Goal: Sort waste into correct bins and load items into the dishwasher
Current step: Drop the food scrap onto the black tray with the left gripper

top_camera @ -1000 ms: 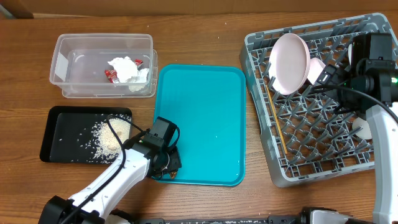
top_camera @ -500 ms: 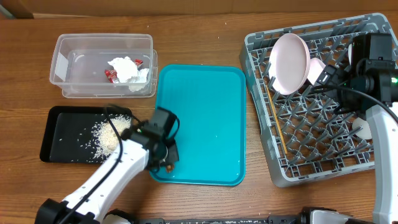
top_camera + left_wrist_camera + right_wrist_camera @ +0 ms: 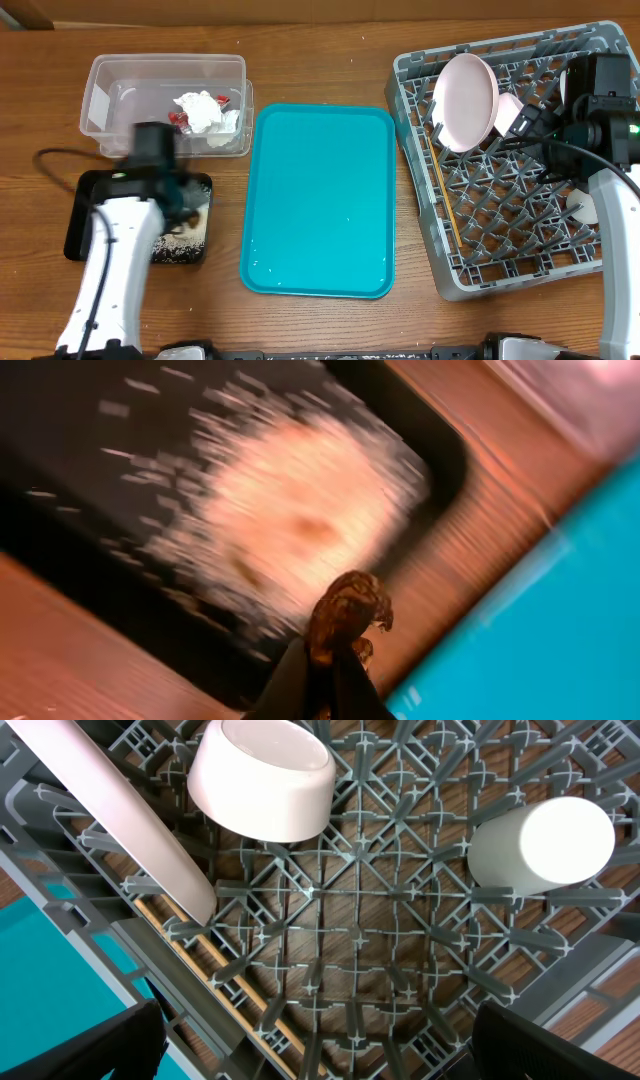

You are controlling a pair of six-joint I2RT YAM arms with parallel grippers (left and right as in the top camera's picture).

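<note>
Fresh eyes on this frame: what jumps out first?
First, the left gripper, pinching a brown food lump over the right end of the black tray, by its heap of rice crumbs. Next comes the bright teal tray mid-table. On the right is the grey dish rack, with a pink plate standing on edge.
</note>
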